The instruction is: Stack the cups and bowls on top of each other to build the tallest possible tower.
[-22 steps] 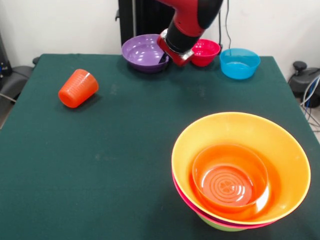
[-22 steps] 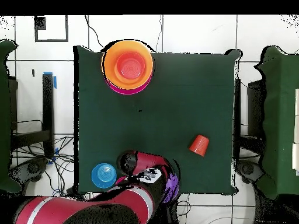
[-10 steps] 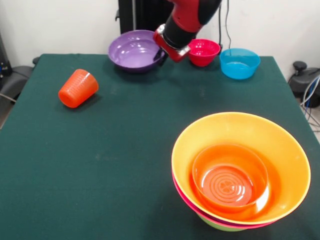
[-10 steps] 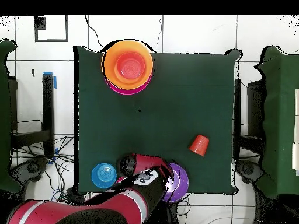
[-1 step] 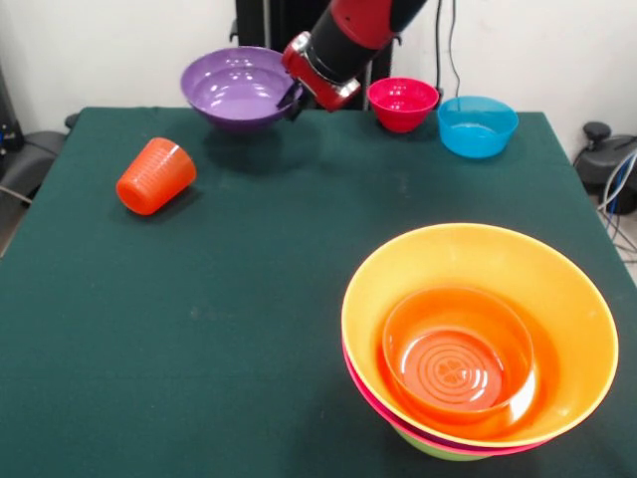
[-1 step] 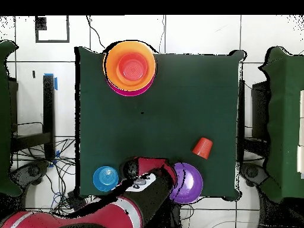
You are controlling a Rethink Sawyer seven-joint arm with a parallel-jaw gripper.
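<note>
My gripper [image 5: 295, 100] is shut on the right rim of the purple bowl [image 5: 237, 88] and holds it in the air over the table's far edge. From above, the purple bowl [image 6: 189, 181] sticks out beside the gripper [image 6: 171, 181]. The orange-red cup [image 5: 154, 176] lies on its side at the left, apart from the gripper; the overhead view shows the cup [image 6: 202, 147] too. The tower [image 5: 476, 334] stands near right: a big orange bowl with a small orange bowl [image 5: 458, 357] inside, a pink rim and a green bowl beneath. Overhead, the tower [image 6: 130, 66] is at the top.
A small magenta-red bowl [image 5: 402, 103] and a blue bowl [image 5: 477, 124] stand at the far right of the green table [image 5: 249, 299]. In the overhead view the blue bowl [image 6: 105, 178] sits left of the arm [image 6: 119, 211].
The gripper has lifted the purple bowl off the table and carried it left in the front view. The cup, the tower and the other bowls have not moved.
</note>
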